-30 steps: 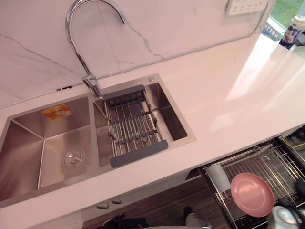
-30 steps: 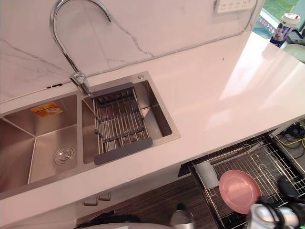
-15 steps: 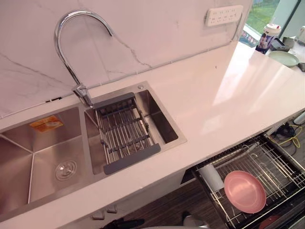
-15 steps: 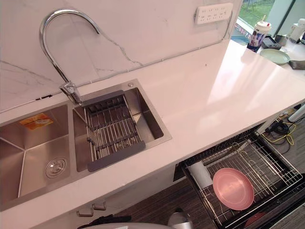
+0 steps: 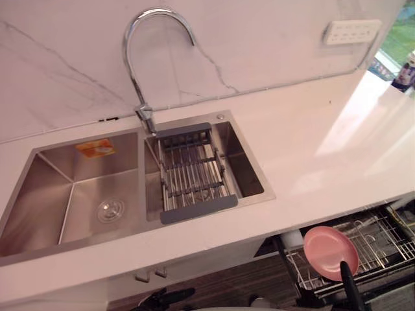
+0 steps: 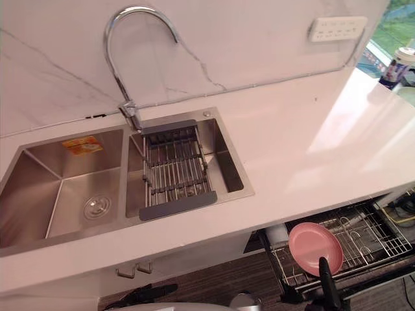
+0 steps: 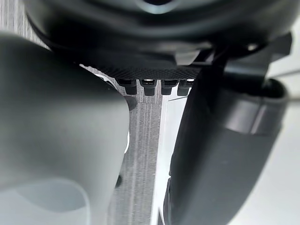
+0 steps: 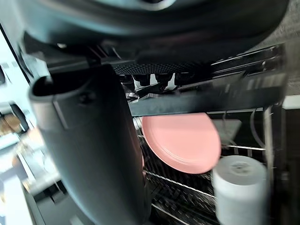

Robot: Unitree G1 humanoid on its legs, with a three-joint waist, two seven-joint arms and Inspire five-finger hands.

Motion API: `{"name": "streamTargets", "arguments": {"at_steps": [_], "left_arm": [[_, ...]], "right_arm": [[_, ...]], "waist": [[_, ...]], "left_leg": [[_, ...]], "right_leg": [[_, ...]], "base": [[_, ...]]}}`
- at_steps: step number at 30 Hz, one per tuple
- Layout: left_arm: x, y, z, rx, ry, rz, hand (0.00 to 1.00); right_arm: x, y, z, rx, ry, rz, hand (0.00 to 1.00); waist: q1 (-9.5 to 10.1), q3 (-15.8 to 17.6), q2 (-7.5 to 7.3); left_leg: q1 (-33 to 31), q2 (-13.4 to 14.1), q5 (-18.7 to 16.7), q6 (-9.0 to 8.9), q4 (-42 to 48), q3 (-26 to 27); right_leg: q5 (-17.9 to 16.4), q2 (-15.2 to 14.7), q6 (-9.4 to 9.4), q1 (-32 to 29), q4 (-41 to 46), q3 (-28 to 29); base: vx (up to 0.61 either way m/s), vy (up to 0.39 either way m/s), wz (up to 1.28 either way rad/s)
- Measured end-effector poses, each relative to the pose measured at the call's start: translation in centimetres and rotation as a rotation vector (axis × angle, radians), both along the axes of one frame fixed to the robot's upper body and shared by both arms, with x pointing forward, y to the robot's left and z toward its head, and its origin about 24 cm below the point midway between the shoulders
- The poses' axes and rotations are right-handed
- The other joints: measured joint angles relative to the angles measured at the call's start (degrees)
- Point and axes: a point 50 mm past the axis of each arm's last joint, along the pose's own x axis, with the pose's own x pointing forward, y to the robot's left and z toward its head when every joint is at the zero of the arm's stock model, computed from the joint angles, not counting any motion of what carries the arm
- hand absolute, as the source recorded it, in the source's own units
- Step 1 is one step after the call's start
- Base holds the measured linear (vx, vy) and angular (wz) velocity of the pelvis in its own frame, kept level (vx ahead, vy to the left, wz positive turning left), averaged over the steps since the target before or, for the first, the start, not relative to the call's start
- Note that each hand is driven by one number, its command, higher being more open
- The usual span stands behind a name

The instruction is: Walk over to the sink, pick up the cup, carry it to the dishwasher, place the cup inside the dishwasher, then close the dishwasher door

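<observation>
Right wrist view, white cup [image 8: 239, 187] beside pink plate [image 8: 183, 140]

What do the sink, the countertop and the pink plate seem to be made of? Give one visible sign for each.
The sink: brushed stainless steel, judging by its grey satin sheen and folded creases. The countertop: polished stone or a stone-like composite, white with glossy reflections. The pink plate: probably plastic, smooth with a curved highlight near its rim; glazed ceramic cannot be excluded.

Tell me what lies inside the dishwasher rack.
A pink plate and a white cup sit in the rack. The counter covers the rack's inner end, so anything there is hidden.
</observation>
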Motion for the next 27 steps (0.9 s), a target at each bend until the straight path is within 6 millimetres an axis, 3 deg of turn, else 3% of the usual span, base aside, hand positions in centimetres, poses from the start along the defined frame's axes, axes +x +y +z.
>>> {"name": "streamTargets", "arguments": {"at_steps": [3, 5, 9, 17, 19, 23, 27], "left_arm": [[0.0, 0.1, 0.0, -0.001, -0.004, 0.015, 1.00], [0.1, 0.1, 0.1, -0.008, -0.018, 0.036, 1.00], [0.1, 0.3, 0.2, -0.009, -0.031, 0.061, 1.00], [-1.0, 1.4, 0.2, 0.008, -0.033, 0.130, 1.00], [-2.6, 1.3, 0.0, -0.011, 0.002, 0.126, 1.00], [-2.8, 1.2, 0.0, -0.024, -0.046, 0.113, 1.00], [-3.2, 0.8, 0.1, -0.077, -0.079, 0.092, 1.00]], "right_arm": [[1.7, 0.1, 0.2, 0.006, -0.038, 0.048, 1.00], [3.0, -0.4, 0.5, 0.021, -0.066, 0.066, 1.00], [4.9, -0.9, 0.8, 0.025, -0.104, 0.085, 1.00], [7.0, 0.8, 1.4, 0.027, -0.291, 0.187, 1.00], [7.6, 1.4, 1.4, 0.037, -0.291, 0.259, 1.00], [6.7, 3.2, 0.7, 0.034, -0.220, 0.449, 1.00], [3.3, 4.3, -0.8, 0.017, -0.044, 0.762, 1.00]], "waist": [[0.21, 0.0, 0.00], [1.64, 0.0, 0.00], [2.70, -0.1, 0.04], [2.78, -0.4, 0.15], [2.79, -0.4, 0.19], [3.07, -0.4, 0.06], [3.03, -0.8, -0.33]], "left_leg": [[-1.0, -0.4, 0.7, 0.23, 0.0, -2.4], [-1.5, -0.7, 1.3, 0.53, 0.0, -4.4], [-2.8, -1.0, 2.1, 0.79, 0.0, -7.0], [-4.4, -1.9, 3.0, 1.16, 0.0, -8.7], [-5.0, -1.9, 2.7, 1.48, 0.0, -8.6], [-5.2, -1.3, 2.7, 1.52, 0.0, -8.4], [-4.4, -0.4, 2.9, 0.95, 0.0, -7.4]], "right_leg": [[0.0, -0.3, 0.01, 0.5, -0.2, -2.4], [0.0, -0.7, 0.03, 1.1, -0.3, -4.4], [0.1, -1.0, 0.17, 1.5, -0.3, -6.9], [1.3, -1.2, 0.52, 1.5, -2.6, -8.8], [2.0, -1.0, 0.41, 1.4, -3.8, -8.8], [2.1, -0.5, 0.26, 1.3, -4.2, -8.7], [1.9, 0.2, -0.13, 1.6, -4.2, -8.1]], "base": [[-0.04, -0.010, 0.42], [-0.04, 0.003, 0.47], [-0.04, 0.005, 0.36], [-0.07, 0.045, 0.10], [-0.05, 0.048, -0.11], [0.00, 0.000, 0.05], [0.06, -0.037, -0.10]]}}
